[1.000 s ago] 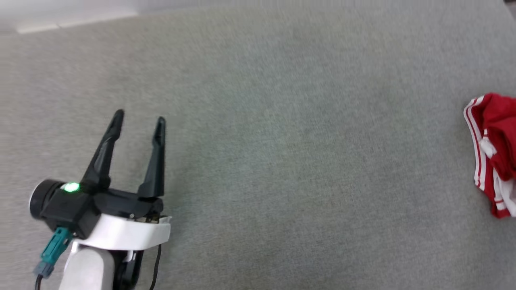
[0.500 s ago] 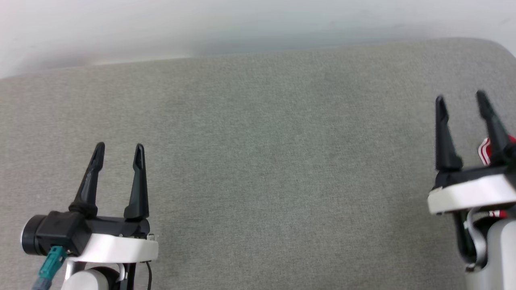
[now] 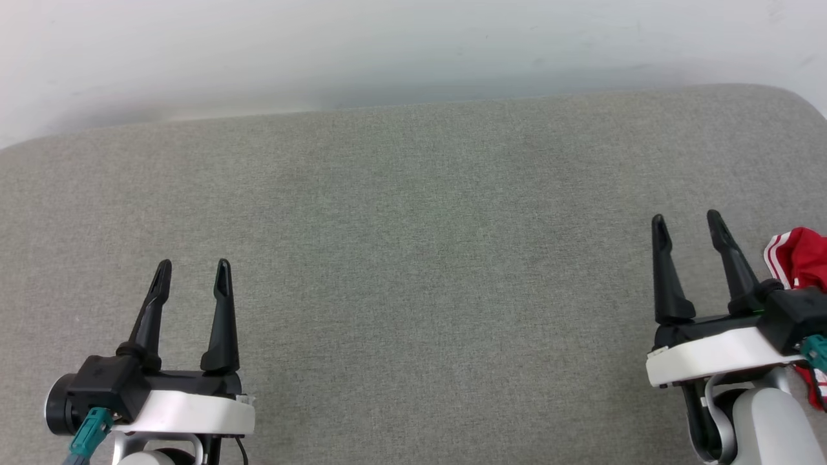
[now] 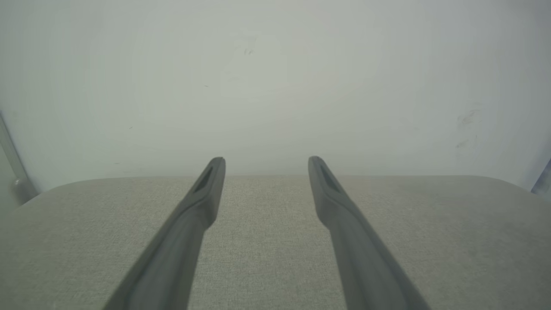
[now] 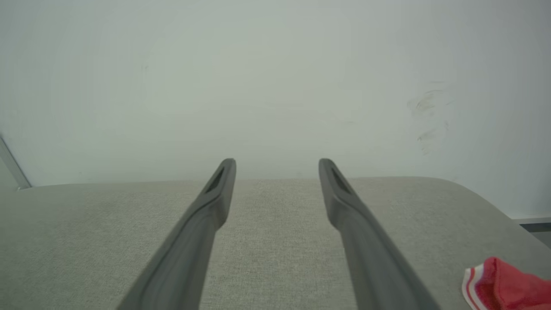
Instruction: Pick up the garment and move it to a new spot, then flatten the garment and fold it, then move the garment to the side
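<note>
The left gripper [image 3: 194, 265], at 8 o'clock in the head view, has its fingers spread wide and holds nothing. So does the right gripper [image 3: 685, 217] at 4 o'clock. The bunched red garment [image 3: 804, 258] lies on the grey cushion [image 3: 413, 258] at 3 o'clock, just beside the right gripper.

Robot at the ready: the left gripper [image 3: 192, 266] and right gripper [image 3: 685, 218] bear long tapered black fingers [image 3: 223, 316] on black bases; behind them, white collars [image 3: 187, 413], a teal connector [image 3: 90, 431] beside each, pale grey forearms [image 3: 769, 420].

Soft even light, faint shadows, hazy wrist views
</note>
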You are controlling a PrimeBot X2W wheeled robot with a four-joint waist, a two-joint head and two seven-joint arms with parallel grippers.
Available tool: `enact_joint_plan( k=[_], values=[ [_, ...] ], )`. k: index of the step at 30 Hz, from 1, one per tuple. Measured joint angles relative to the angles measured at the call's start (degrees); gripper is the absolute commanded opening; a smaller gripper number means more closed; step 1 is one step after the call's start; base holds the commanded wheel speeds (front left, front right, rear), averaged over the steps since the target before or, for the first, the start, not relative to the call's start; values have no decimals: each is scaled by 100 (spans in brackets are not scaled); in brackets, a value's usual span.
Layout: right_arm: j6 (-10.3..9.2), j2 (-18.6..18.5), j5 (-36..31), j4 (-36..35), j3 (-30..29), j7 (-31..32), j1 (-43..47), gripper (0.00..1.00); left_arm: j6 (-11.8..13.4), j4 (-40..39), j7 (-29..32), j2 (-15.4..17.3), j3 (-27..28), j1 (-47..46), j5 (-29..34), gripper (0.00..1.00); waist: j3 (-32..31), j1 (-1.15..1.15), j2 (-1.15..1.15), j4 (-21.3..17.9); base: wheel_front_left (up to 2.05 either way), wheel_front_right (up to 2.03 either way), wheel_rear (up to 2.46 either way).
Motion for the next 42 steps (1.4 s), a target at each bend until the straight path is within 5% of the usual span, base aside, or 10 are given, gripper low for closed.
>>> enact_joint_plan(
  k=[26,27,32,42],
  values=[
    [0,3,37,107,115,-126,-32,100,0,18,0,-41,120,2,0,100,-6,1,0,-59,0,0,0],
    [0,3,42,107,119,-127,-32,0,0,16,0,-42,127,2,-13,0,-7,1,0,-59,0,0,0],
    [0,4,71,319,135,-101,116,0,0,254,11,-63,116,44,-55,0,-10,1,0,-58,0,0,0],
    [0,-15,1228,403,142,107,186,0,2,459,236,-52,48,79,-1179,0,-75,1,0,-33,0,0,0]
  ],
)
